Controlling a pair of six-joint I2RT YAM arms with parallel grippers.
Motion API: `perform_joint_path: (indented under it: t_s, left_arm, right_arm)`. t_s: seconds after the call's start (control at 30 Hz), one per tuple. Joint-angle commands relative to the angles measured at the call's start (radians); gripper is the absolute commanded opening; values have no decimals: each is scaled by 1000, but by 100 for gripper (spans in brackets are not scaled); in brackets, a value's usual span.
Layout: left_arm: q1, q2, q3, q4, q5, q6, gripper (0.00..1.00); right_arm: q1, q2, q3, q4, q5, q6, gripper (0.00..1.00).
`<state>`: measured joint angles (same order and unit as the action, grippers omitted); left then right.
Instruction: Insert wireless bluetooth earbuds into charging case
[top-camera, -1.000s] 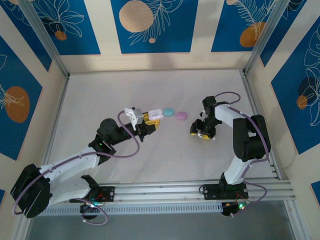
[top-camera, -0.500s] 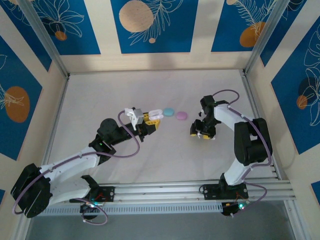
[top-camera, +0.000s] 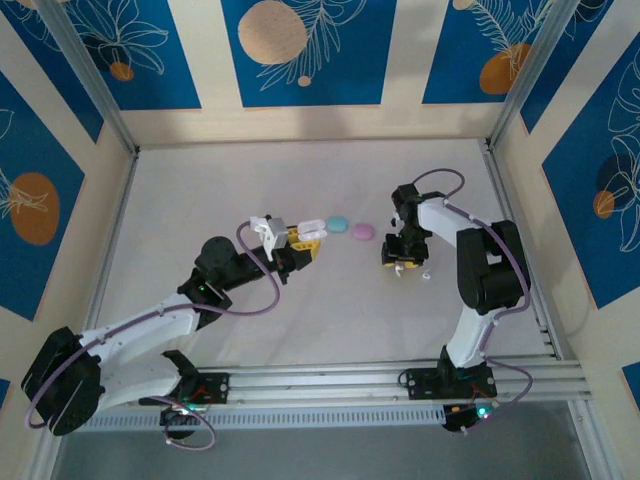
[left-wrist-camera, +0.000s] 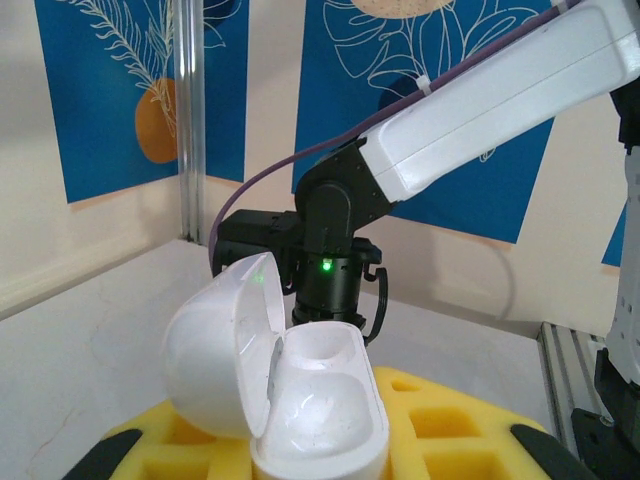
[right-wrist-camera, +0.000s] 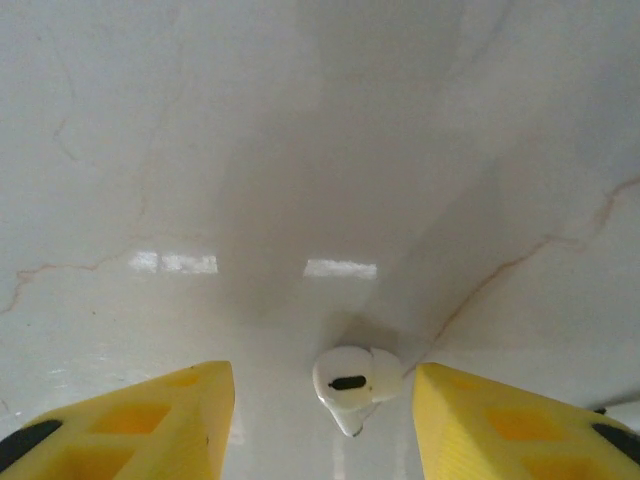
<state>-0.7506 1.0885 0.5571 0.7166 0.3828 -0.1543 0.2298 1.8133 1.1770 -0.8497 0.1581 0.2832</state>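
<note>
The white counter (top-camera: 300, 180) carried everything. My left hand (top-camera: 303, 242) hung over the counter's middle, clamped on the white charging case (left-wrist-camera: 305, 400). The case's lid was swung open and its wells faced up, looking empty. I judged it was held that way so a bud could go straight in. Just to its right, a pale blue case (top-camera: 338, 222) and a pink case (top-camera: 363, 231) lay side by side on the counter.

My right hand (right-wrist-camera: 325, 425) hovered low between the middle and the right edge, fingers spread wide to straddle the white earbud (right-wrist-camera: 352, 383). The bud lay on the counter between the fingers, touched by neither and not yet in its case.
</note>
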Motion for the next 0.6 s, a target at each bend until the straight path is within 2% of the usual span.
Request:
perform_joint_path:
  t_s: [0.0,0.33,0.57]
  left_arm:
    - [-10,3,18,14,-7,0,8]
    - [-10,12,20,17,-5,-3,8]
    - [-9,5,20,9,-7,0,8]
  right_arm:
    - [3,21,25,-23,-1,-27,50]
    - [-3,38,18,-31,-2,-16,44]
    - [-11,43,10,-25,-9,-12,36]
